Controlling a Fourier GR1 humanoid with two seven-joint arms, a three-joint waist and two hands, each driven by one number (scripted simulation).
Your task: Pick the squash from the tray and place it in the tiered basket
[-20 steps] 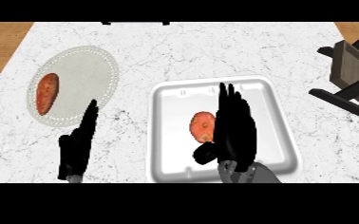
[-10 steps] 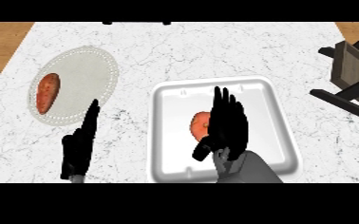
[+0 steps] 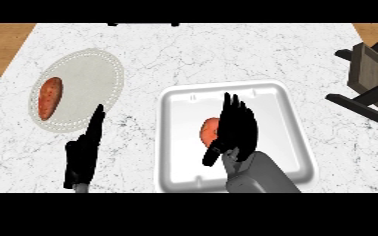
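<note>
The squash (image 3: 209, 130) was found in the tray (image 3: 284, 105), a little left of the tray's middle, and was partly covered by the right hand (image 3: 238, 127). That hand was laid over the tray's centre with its fingers (image 3: 235, 111) stretched straight toward the tray's far edge, none of them curled round anything. The thumb (image 3: 212, 156) was held out to the left, closer to the tray's near edge than the squash. The squash was thus placed just left of the fingers and just beyond the thumb, in the crook between them. Whether it was touched by the palm could not be told, as its right side was hidden. It appeared to have no clear long axis, though only part of it was shown.

The grasp was judged to turn on this: the fingers would need to be closed leftward across the squash, with the thumb brought against its left side.

The left hand (image 3: 83, 152) was seen resting at the worktop's (image 3: 221, 50) near left, just in front of the plate (image 3: 88, 75), fingers straight and nothing held. The basket (image 3: 362, 75) was seen at the worktop's right edge, well apart from the tray and on the right hand's side, so the carry was judged best left to that hand
</note>
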